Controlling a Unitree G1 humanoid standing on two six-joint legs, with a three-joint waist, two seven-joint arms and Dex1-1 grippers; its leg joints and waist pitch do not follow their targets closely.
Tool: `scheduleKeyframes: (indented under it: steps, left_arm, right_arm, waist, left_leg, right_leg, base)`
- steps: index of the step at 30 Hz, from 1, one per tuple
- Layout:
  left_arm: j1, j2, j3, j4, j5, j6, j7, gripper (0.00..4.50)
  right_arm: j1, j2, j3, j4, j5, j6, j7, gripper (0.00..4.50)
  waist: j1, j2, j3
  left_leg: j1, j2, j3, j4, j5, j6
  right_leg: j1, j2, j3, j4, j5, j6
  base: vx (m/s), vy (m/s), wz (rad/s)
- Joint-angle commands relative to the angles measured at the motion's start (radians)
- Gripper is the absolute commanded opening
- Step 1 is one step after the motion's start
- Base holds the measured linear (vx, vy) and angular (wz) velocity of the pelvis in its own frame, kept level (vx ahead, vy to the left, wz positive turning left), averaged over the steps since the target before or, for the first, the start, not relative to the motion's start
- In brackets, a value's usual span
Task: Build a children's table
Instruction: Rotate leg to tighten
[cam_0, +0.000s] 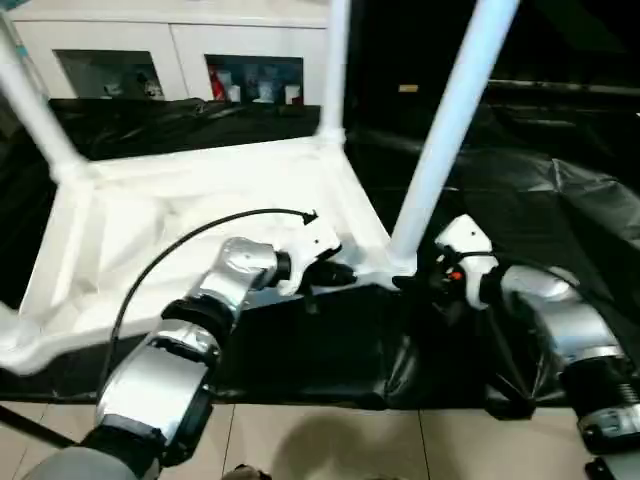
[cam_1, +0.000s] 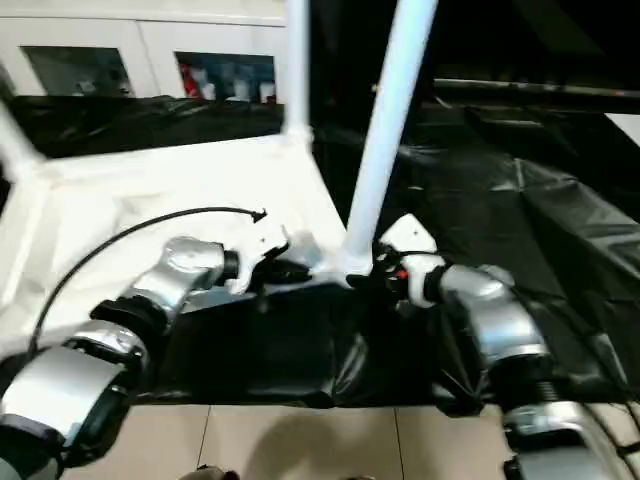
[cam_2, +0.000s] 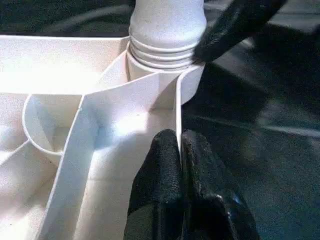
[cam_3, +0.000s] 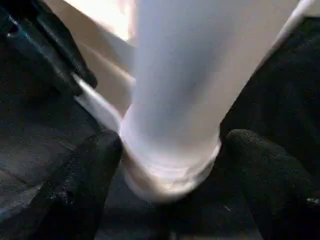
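Left tool (cam_2: 180, 165) pinches stiff tabletop (cam_0: 200, 200) rim, frame centre | right tool (cam_3: 170, 165) spread around smooth leg (cam_0: 440, 150) base | light plastic; grip low.

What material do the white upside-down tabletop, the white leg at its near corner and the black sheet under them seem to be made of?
White upside-down tabletop: likely moulded plastic, smooth with thin ribs underneath. White tapered leg: probably the same plastic, faint sheen, threaded rings at its base. Black sheet: looks like thin plastic film, wrinkled and glossy.
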Motion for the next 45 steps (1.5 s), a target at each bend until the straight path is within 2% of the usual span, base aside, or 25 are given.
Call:
scheduleKeyframes:
  steps: [1,2,6,7,9,14,17,26,29,30,32,33,35,36,39,40,41,42,45]
  left_arm:
    - [0.006,-0.017,-0.005,-0.033,-0.036,-0.026,-0.051,0.0]
    - [0.007,-0.017,-0.005,-0.032,-0.034,-0.027,-0.053,0.0]
    - [0.01,-0.018,-0.003,-0.028,-0.031,-0.026,-0.055,0.0]
    - [0.01,-0.017,-0.003,-0.029,-0.03,-0.026,-0.058,0.0]
    - [0.011,-0.017,-0.002,-0.029,-0.028,-0.026,-0.058,0.0]
    - [0.009,-0.013,-0.003,-0.026,-0.023,-0.024,-0.056,0.0]
    - [0.005,-0.012,-0.005,-0.021,-0.018,-0.025,-0.052,0.0]
    - [0.003,-0.01,-0.01,-0.016,-0.007,-0.027,-0.036,0.0]
    - [-0.004,-0.019,-0.007,-0.001,0.015,-0.01,0.083,0.0]
    - [-0.008,-0.025,-0.008,0.007,0.026,0.004,0.132,0.0]
    - [-0.018,-0.048,0.0,0.025,0.038,0.037,0.253,0.0]
    - [-0.02,-0.056,0.003,0.03,0.038,0.045,0.277,0.0]
    - [-0.029,-0.094,0.012,0.039,0.042,0.069,0.387,0.0]
    - [-0.031,-0.102,0.014,0.041,0.043,0.076,0.412,0.0]
    - [-0.045,-0.142,0.029,0.049,0.04,0.094,0.527,0.0]
    - [-0.048,-0.153,0.026,0.051,0.041,0.094,0.54,0.0]
    - [-0.049,-0.156,0.024,0.052,0.042,0.094,0.542,0.0]
    - [-0.049,-0.157,0.023,0.052,0.042,0.094,0.544,0.0]
    - [-0.05,-0.162,0.018,0.053,0.038,0.091,0.512,0.0]
  right_arm:
    - [-0.009,-0.002,0.001,-0.019,0.019,0.009,0.018,3.77]
    - [-0.009,0.001,0.003,-0.018,0.022,0.014,0.031,3.77]
    - [-0.008,0.003,0.011,-0.008,0.02,0.021,0.054,3.77]
    - [-0.009,0.004,0.01,-0.007,0.022,0.024,0.057,3.61]
    - [-0.011,0.007,0.01,-0.003,0.022,0.026,0.058,3.61]
    - [-0.027,0.02,0.008,0.027,0.022,0.028,0.056,3.03]
    - [-0.035,0.027,0.01,0.043,0.015,0.024,0.057,2.83]
    - [-0.032,0.034,0.01,0.055,0.005,0.016,0.047,2.7]
    - [-0.034,0.084,-0.034,0.105,-0.01,0.007,-0.106,2.69]
    - [-0.035,0.109,-0.054,0.12,-0.01,0.006,-0.171,2.69]
    - [-0.037,0.185,-0.112,0.148,0.0,0.026,-0.348,2.69]
    - [-0.038,0.207,-0.129,0.154,0.005,0.035,-0.397,2.69]
    - [-0.048,0.306,-0.198,0.17,0.018,0.067,-0.624,2.69]
    - [-0.05,0.328,-0.208,0.173,0.018,0.071,-0.669,2.69]
    - [-0.056,0.394,-0.18,0.186,-0.013,0.049,-0.74,2.69]
    - [-0.061,0.417,-0.172,0.191,-0.014,0.033,-0.743,2.69]
    - [-0.063,0.423,-0.171,0.193,-0.013,0.027,-0.742,2.69]
    - [-0.064,0.427,-0.17,0.194,-0.013,0.024,-0.742,3.25]
    - [-0.079,0.44,-0.172,0.182,-0.011,0.008,-0.73,3.56]
  waist:
    - [0.002,-0.017,-0.069]
    - [0.004,-0.021,-0.069]
    - [0.006,-0.02,-0.068]
    - [0.006,-0.019,-0.068]
    - [0.006,-0.021,-0.069]
    - [0.006,-0.02,-0.07]
    - [0.005,-0.02,-0.07]
    - [0.001,-0.019,-0.071]
    - [-0.003,-0.018,-0.07]
    - [-0.005,-0.017,-0.069]
    - [-0.015,-0.013,-0.065]
    - [-0.02,-0.017,-0.065]
    - [-0.031,-0.011,-0.065]
    - [-0.039,-0.011,-0.064]
    - [-0.047,-0.009,-0.065]
    - [-0.048,-0.011,-0.064]
    - [-0.047,-0.011,-0.064]
    - [-0.046,-0.011,-0.064]
    - [-0.048,-0.011,-0.064]
  left_leg:
    - [0.028,0.047,-0.015,-0.057,-0.197,0.104]
    - [0.029,0.047,-0.015,-0.058,-0.205,0.098]
    - [0.026,0.047,-0.018,-0.06,-0.212,0.084]
    - [0.027,0.046,-0.018,-0.06,-0.211,0.082]
    - [0.025,0.045,-0.017,-0.059,-0.202,0.085]
    - [0.024,0.044,-0.017,-0.057,-0.186,0.091]
    - [0.026,0.044,-0.016,-0.057,-0.193,0.089]
    - [0.024,0.044,-0.017,-0.056,-0.19,0.089]
    - [0.024,0.044,-0.018,-0.057,-0.202,0.08]
    - [0.027,0.043,-0.019,-0.059,-0.216,0.068]
    - [0.026,0.043,-0.022,-0.064,-0.248,0.046]
    - [0.031,0.04,-0.025,-0.067,-0.278,0.023]
    - [0.033,0.04,-0.026,-0.07,-0.295,0.007]
    - [0.033,0.04,-0.028,-0.073,-0.309,-0.004]
    - [0.035,0.036,-0.026,-0.071,-0.329,-0.003]
    - [0.034,0.035,-0.024,-0.069,-0.33,0.003]
    - [0.031,0.034,-0.026,-0.07,-0.326,0.005]
    - [0.032,0.034,-0.025,-0.07,-0.322,0.011]
    - [0.028,0.036,-0.028,-0.074,-0.322,0.017]
  right_leg:
    - [0.044,-0.06,0.035,-0.054,-0.176,-0.271]
    - [0.044,-0.06,0.035,-0.055,-0.19,-0.267]
    - [0.046,-0.061,0.035,-0.056,-0.218,-0.25]
    - [0.045,-0.061,0.035,-0.056,-0.216,-0.249]
    - [0.046,-0.06,0.035,-0.054,-0.203,-0.25]
    - [0.047,-0.061,0.034,-0.053,-0.19,-0.254]
    - [0.045,-0.06,0.034,-0.054,-0.2,-0.252]
    - [0.047,-0.059,0.034,-0.052,-0.186,-0.256]
    - [0.043,-0.06,0.035,-0.052,-0.202,-0.254]
    - [0.041,-0.061,0.035,-0.057,-0.231,-0.249]
    - [0.036,-0.061,0.037,-0.061,-0.281,-0.236]
    - [0.037,-0.061,0.034,-0.068,-0.333,-0.219]
    - [0.033,-0.058,0.037,-0.072,-0.348,-0.207]
    - [0.031,-0.057,0.037,-0.073,-0.352,-0.203]
    - [0.03,-0.056,0.037,-0.079,-0.35,-0.189]
    - [0.028,-0.057,0.038,-0.082,-0.354,-0.188]
    - [0.032,-0.058,0.037,-0.081,-0.358,-0.185]
    - [0.032,-0.057,0.037,-0.083,-0.358,-0.179]
    - [0.035,-0.056,0.036,-0.079,-0.339,-0.181]
  base:
    - [0.0,0.0,0.0]
    - [0.0,0.0,0.0]
    - [0.0,0.0,0.0]
    - [0.0,0.0,0.0]
    - [0.0,0.0,0.0]
    - [0.0,0.0,0.0]
    - [0.0,0.0,0.0]
    - [0.0,0.0,0.0]
    - [0.0,0.0,0.0]
    - [0.0,0.0,0.0]
    - [0.0,0.0,0.0]
    - [0.0,0.0,0.0]
    - [0.0,0.0,0.0]
    - [0.0,0.0,0.0]
    - [0.0,0.0,0.0]
    - [0.0,0.0,0.0]
    - [0.0,0.0,0.0]
    - [0.0,0.0,0.0]
    - [0.0,0.0,0.0]
